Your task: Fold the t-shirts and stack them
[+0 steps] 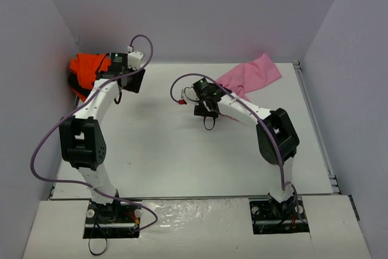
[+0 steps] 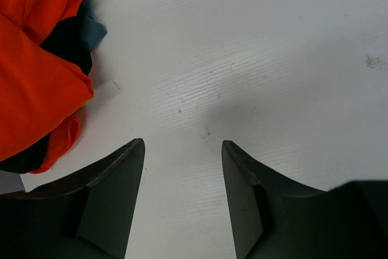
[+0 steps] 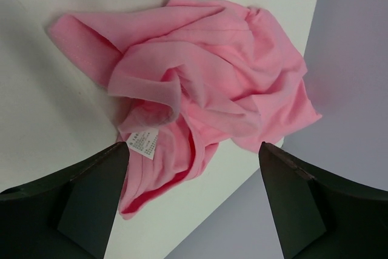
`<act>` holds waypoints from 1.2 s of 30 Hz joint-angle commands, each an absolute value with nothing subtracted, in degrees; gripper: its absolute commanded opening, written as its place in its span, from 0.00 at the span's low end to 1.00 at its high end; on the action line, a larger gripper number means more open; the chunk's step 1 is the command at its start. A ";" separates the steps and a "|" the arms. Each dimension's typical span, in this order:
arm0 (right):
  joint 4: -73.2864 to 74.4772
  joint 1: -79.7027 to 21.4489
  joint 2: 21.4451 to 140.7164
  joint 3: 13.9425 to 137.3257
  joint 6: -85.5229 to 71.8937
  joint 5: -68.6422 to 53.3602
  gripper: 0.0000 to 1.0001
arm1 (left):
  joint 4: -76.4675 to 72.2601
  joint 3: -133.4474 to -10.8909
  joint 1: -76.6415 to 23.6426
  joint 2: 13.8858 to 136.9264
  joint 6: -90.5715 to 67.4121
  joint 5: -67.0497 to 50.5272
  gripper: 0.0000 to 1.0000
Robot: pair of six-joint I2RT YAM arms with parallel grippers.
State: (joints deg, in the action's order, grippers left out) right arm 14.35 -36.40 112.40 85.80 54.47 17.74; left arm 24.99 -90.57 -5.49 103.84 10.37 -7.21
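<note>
Two arms reach out from the near edge of your table [image 1: 170, 150], and neither holds anything. Your left gripper [image 2: 182, 144] is parted partway over bare tabletop, just beside the crumpled orange t-shirt [image 2: 30, 77]. The dark t-shirt [image 2: 70, 43] is bunched among its folds in the far left corner. Your right gripper [image 3: 194, 147] is spread wide above the rumpled pink t-shirt [image 3: 212, 89], which lies far right near the back wall [image 1: 200, 10] with its white label [image 3: 144, 144] showing.
</note>
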 commanded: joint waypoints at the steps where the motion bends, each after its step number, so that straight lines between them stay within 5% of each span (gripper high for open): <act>1: 13.80 -37.09 113.74 87.55 53.79 17.94 0.85 | 21.36 -91.49 -5.71 98.52 10.11 -8.08 0.50; 12: 12.71 -36.38 120.97 93.63 55.85 18.43 0.78 | 21.87 -90.92 -5.71 98.83 10.57 -8.05 0.50; 16: 12.39 -35.02 125.90 97.54 56.97 18.93 0.65 | 22.87 -92.04 -5.63 99.97 10.73 -8.26 0.50; 20: 12.30 -33.50 128.31 100.45 57.74 18.99 0.17 | 23.29 -92.55 -5.62 101.07 10.90 -8.18 0.50; 23: 12.22 -32.80 128.93 101.25 57.82 19.16 0.00 | 23.30 -92.63 -5.62 101.76 10.90 -8.26 0.50; 29: 9.09 -32.54 125.30 101.82 56.11 23.55 0.00 | 23.29 -93.63 -5.61 102.12 10.61 -9.04 0.50; 36: -15.08 -32.60 116.07 102.50 48.94 37.61 0.00 | 24.02 -95.62 -6.87 101.47 8.90 -14.15 0.50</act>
